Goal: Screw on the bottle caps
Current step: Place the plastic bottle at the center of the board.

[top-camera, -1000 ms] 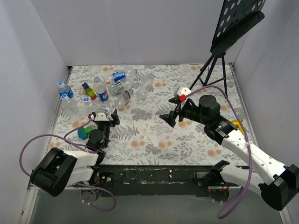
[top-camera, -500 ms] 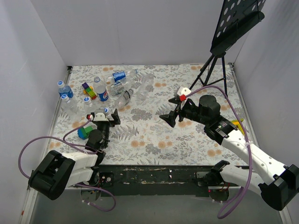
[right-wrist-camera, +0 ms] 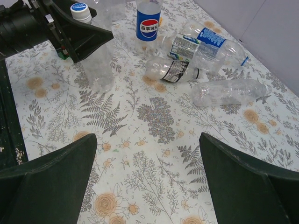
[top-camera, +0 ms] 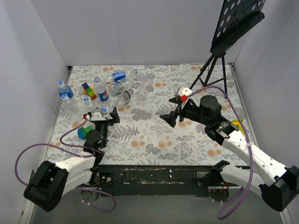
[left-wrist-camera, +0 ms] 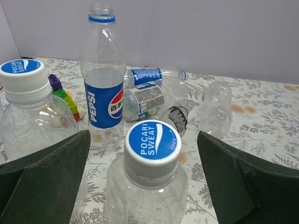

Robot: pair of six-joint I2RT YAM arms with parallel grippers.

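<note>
So, left fingers (left-wrist-camera: 44, 168) are standing wide open either side of a capped bottle (left-wrist-camera: 147, 196), bottom centre. Right fingers (right-wrist-camera: 243, 182) are gaping over the tabletop (right-wrist-camera: 154, 154), holding nothing. Pepsi bottle (left-wrist-camera: 102, 84), upper left, is waiting w/o cap. Other bottles (left-wrist-camera: 215, 105) are lying behind, caps hard to tell.

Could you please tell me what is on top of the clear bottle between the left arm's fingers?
A blue-topped Pocari Sweat cap sits on the neck of the bottle. Its skirt covers the threads, so tightness cannot be seen.
</note>
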